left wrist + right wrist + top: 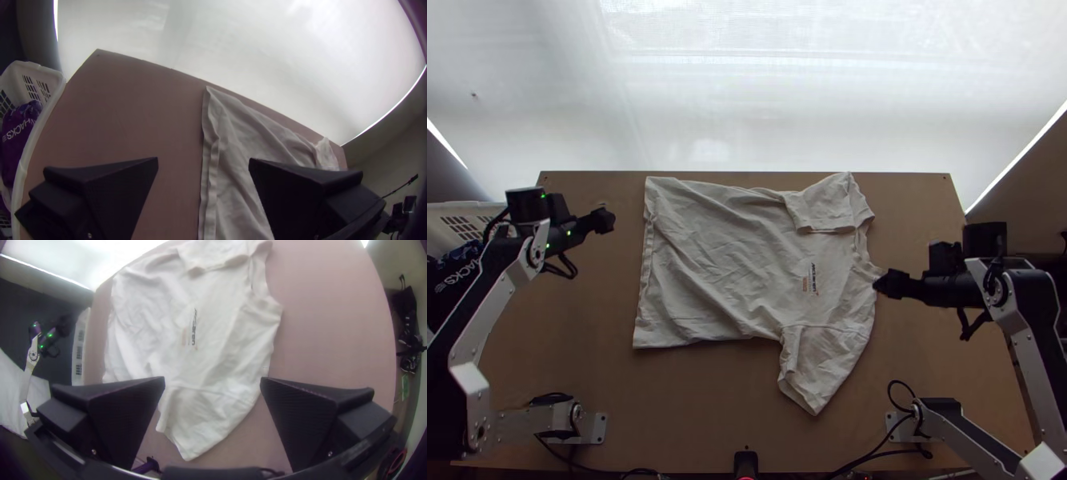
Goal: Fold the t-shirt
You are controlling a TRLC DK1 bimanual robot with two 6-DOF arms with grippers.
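Gaping wide and empty, left hand (608, 221) and right hand (881, 283) flank the t-shirt (723, 264) on the tabletop (691, 408), looking light, floppy, best pinched through both layers at the leftward hem (645, 264)

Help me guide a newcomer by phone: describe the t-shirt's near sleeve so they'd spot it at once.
On the wooden table lies a pale t-shirt, its hem on the left. Its near sleeve points toward the table's near edge. Unlike the far sleeve, it juts out from the shirt's body.
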